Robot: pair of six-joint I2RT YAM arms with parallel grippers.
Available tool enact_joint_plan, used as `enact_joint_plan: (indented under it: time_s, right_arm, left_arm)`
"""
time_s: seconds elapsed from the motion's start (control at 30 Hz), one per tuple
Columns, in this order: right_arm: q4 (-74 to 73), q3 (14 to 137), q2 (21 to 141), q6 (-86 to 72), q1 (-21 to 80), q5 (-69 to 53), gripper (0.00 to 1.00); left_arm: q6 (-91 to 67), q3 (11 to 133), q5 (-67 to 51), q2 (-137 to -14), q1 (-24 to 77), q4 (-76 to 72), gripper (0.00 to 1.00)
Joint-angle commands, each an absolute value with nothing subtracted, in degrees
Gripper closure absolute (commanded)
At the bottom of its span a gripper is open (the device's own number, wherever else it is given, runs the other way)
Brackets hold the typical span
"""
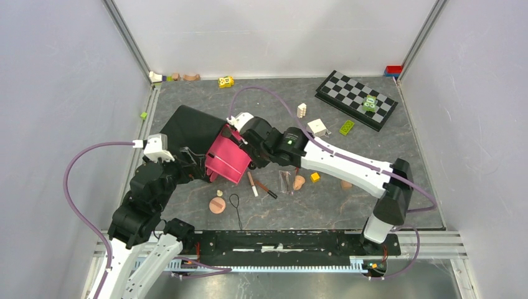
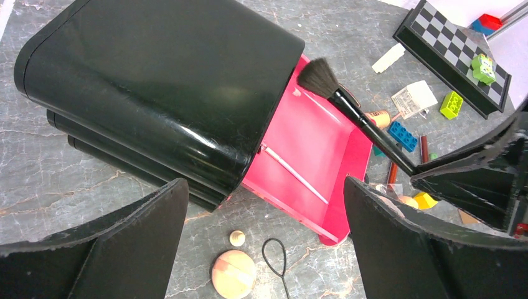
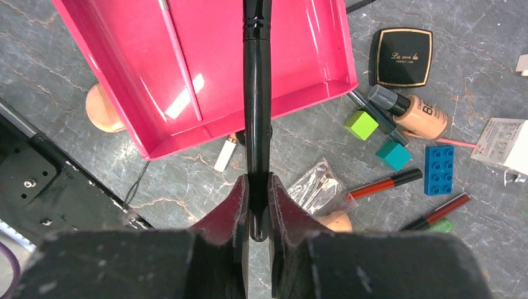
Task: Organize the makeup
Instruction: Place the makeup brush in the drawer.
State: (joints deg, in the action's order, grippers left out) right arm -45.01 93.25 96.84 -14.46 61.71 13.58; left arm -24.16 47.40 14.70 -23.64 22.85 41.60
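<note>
My right gripper (image 3: pixel 258 187) is shut on the handle end of a black brush (image 3: pixel 256 112). It holds the brush out over the pink tray (image 3: pixel 292 56) that slides from a black case (image 2: pixel 155 87), and the bristles (image 2: pixel 314 78) hang near the case's mouth. A thin pink stick (image 2: pixel 292 173) lies in the tray. My left gripper (image 2: pixel 264 187) is open and empty, high over the table at the tray's near edge. A peach puff (image 2: pixel 233 274) lies below it. On the table lie a black compact (image 3: pixel 401 57), a foundation bottle (image 3: pixel 411 112), red pencils (image 3: pixel 383 184) and a sponge (image 1: pixel 299 182).
A chessboard (image 1: pixel 356 98) lies at the back right, with a white cube (image 1: pixel 317 127) and a green block (image 1: pixel 346 127) near it. A blue brick (image 3: pixel 439 169), small coloured cubes (image 3: pixel 361 124) and a plastic bag (image 3: pixel 320 187) sit among the makeup. A black loop (image 1: pixel 235 202) lies near the puff.
</note>
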Motion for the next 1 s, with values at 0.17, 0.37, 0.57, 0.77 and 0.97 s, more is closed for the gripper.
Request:
enact_joint_plan:
  time_s: [0.17,0.37,0.57,0.77,0.97]
  right_arm:
    - [-49.4,98.3,101.1,-13.3,61.2,14.0,1.0]
    - [-49.2,100.8,103.3,-12.2,60.9,11.4,1.0]
    - [-49.9,103.5,105.7,-11.4,60.9,10.0,1.0]
    - [-50.0,104.3,106.8,-10.8,60.7,9.6,1.0]
    - [-50.4,105.5,108.2,-9.8,60.5,9.6,1.0]
  left_arm:
    - [-25.5,47.4,14.3,-23.3,22.6,39.9,0.0]
    - [-25.6,47.4,14.4,-23.3,22.5,40.0,0.0]
    - [-25.6,47.4,14.5,-23.1,22.6,40.0,0.0]
    - [-25.6,47.4,14.8,-22.9,22.6,40.0,0.0]
    - [-25.6,47.4,14.8,-22.9,22.6,40.0,0.0]
